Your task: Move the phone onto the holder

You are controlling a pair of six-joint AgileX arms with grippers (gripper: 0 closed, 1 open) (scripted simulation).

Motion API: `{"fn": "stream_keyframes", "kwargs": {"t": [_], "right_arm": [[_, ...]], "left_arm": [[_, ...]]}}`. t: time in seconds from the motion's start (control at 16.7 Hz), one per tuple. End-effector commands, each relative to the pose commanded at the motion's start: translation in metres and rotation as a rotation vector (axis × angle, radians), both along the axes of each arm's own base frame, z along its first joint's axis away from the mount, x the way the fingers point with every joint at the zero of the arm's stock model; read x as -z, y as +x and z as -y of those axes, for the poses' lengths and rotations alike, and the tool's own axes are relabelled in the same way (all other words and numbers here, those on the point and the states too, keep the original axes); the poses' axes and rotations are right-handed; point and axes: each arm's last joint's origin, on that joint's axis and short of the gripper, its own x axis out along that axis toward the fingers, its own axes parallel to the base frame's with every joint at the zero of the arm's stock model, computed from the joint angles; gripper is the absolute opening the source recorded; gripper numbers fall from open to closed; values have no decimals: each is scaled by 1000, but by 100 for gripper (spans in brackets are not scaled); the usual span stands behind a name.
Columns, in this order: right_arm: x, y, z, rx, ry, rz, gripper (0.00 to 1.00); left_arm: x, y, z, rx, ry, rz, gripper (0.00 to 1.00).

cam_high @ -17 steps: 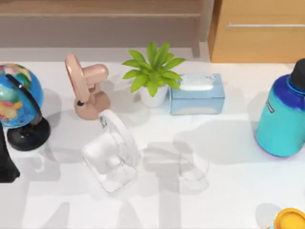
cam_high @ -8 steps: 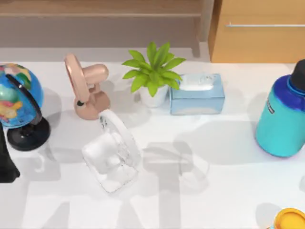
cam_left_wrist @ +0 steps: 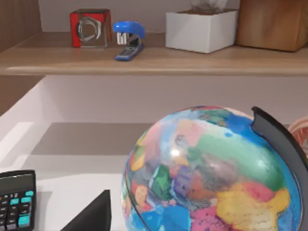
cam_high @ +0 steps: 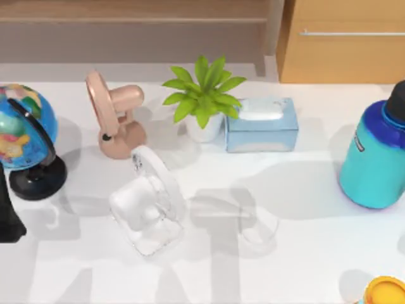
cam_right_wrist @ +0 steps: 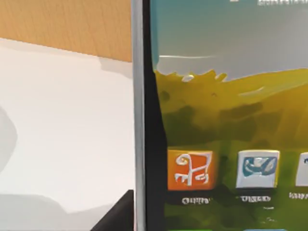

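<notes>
The phone (cam_right_wrist: 207,144) sits close before the right arm's wrist camera, screen facing it; I cannot tell whether the right pincer is pinching it. It should probably travel level and slowly left, stopping above the white holder (cam_high: 149,202) before lowering. The left arm (cam_high: 7,218) is parked beside the globe (cam_high: 22,130), and I cannot tell its pincer's state either.

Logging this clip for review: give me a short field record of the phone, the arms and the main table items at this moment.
phone: screen with app icons close in front of the right wrist camera, silver rim toward the table
left arm: dark part at the table's left edge, beside the globe
table middle: white phone holder, pink fan behind it
table back: potted plant, tissue box
table right: teal bottle, yellow lid
shelf: stapler, red cube
</notes>
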Motion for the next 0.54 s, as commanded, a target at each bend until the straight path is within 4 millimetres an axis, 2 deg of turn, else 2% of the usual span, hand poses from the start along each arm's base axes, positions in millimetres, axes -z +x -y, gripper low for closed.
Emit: {"fn": "stream_keyframes", "kwargs": {"t": [0.18, 0.54], "right_arm": [[0, 0, 0, 0, 0, 0, 98], [0, 0, 0, 0, 0, 0, 100]], "left_arm": [[0, 0, 0, 0, 0, 0, 100], [0, 0, 0, 0, 0, 0, 100]]}}
